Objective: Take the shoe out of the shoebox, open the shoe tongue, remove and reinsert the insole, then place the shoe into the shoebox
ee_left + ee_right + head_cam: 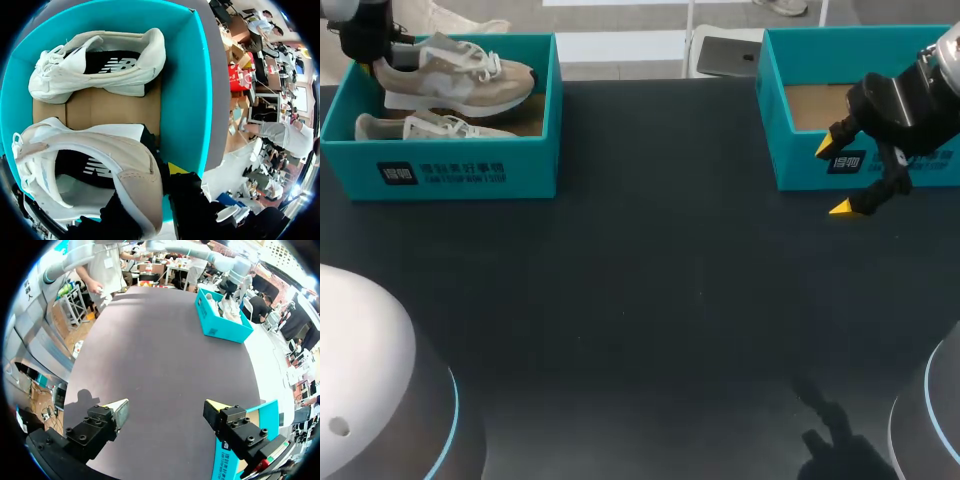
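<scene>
Held shoe: a pale beige-and-white trainer [455, 75], tilted and raised by its heel over the left shoebox's floor, not yet set down.
Insole: dark with a white mark [92, 167], lying in place inside the held shoe.
Left claw: [150, 186] clamped on the heel collar of the held shoe. One yellow tip shows outside the heel. The other finger is hidden inside the shoe, so the grip is my reading of the raised heel.
Second shoe: a matching trainer [430, 127] upright on the cardboard floor of the same box, near the front wall and apart from the claw.
Left shoebox: teal and open-topped [470, 175], at the far left of the worktop.
Right shoebox: teal [800, 165], at the far right. Bare cardboard shows inside, and no shoe in the part that can be seen.
Right claw: [838, 178] spread wide and holding nothing, hanging over the worktop by the front wall of the right shoebox.
Worktop: dark [650, 300].
Progress: late, by my judgement. The last step is under way: the shoe is gripped and being lowered into the box.
Left to do: set the shoe down in the box and let go.
</scene>
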`<action>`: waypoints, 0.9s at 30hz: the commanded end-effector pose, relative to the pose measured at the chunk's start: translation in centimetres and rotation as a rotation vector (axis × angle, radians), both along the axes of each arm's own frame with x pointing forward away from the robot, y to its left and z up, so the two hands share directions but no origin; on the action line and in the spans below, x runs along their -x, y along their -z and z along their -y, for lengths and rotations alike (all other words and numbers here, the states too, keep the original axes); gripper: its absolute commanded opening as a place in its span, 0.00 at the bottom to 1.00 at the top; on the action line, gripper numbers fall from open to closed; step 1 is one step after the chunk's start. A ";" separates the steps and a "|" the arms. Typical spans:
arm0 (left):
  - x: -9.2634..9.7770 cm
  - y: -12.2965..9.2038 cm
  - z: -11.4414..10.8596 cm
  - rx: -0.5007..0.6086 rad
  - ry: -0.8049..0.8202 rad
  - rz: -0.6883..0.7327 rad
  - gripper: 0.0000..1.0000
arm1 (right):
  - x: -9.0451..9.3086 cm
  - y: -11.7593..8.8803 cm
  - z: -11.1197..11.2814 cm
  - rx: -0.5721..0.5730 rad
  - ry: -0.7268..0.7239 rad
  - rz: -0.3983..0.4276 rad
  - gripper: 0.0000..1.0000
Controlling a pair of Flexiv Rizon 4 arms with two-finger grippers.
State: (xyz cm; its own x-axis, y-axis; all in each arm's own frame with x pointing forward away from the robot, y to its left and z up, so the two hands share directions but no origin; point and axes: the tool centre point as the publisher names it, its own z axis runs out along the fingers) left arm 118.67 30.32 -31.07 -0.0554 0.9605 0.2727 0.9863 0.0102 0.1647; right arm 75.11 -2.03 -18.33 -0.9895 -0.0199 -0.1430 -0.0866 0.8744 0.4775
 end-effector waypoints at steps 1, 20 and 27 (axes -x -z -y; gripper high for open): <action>-1.4 1.8 0.2 0.006 -0.014 -0.008 0.00 | 0.0 0.0 -0.1 0.002 0.001 0.000 1.00; -1.9 4.5 -0.7 0.054 -0.045 -0.118 0.00 | 0.0 0.0 -0.1 0.002 0.001 0.000 1.00; -1.6 4.8 -0.7 0.037 -0.043 -0.129 0.36 | 0.0 0.0 -0.1 0.002 0.001 0.000 1.00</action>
State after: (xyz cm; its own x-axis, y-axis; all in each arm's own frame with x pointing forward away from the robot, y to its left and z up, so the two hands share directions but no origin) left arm 119.76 31.03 -35.79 -0.0644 0.9683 0.2415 0.9972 0.0535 0.0513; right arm 75.11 -2.02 -18.33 -0.9895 -0.0200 -0.1430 -0.0866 0.8744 0.4774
